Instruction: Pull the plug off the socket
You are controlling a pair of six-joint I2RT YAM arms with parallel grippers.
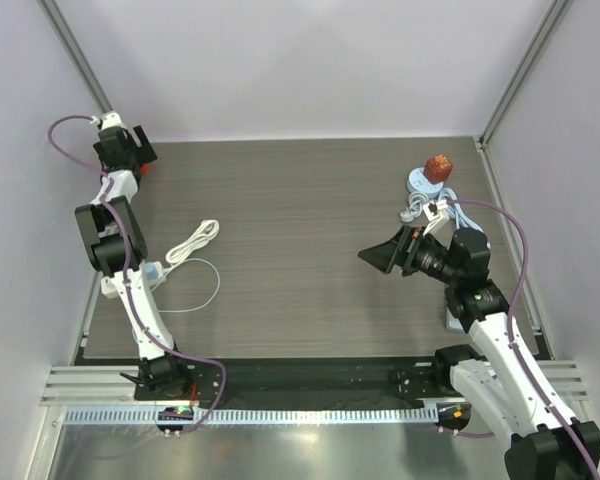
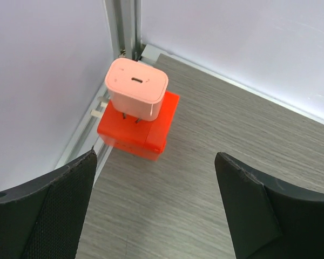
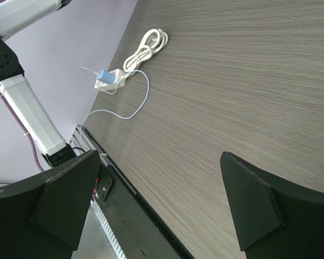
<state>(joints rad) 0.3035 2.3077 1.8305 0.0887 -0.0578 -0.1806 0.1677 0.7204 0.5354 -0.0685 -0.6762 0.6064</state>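
On top of the red socket [image 2: 143,137] sits the pale pink plug [image 2: 137,89], its prongs partly showing. Just short of the socket hangs the left gripper [image 2: 155,162], fingers wide apart, touching nothing. Well away from the socket, across the table [image 1: 310,190], the right gripper [image 3: 159,162] is likewise spread open. A coiled white cable [image 1: 197,242] lies nearer the socket.

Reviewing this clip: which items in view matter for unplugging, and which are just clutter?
Job:
- pale pink square charger plug
- red block socket under it
- left gripper, open, facing them

Lying about:
- white coiled cable
- small blue-and-white adapter beside it
- light blue round object with a brown-red top
- right gripper, open, far from the socket
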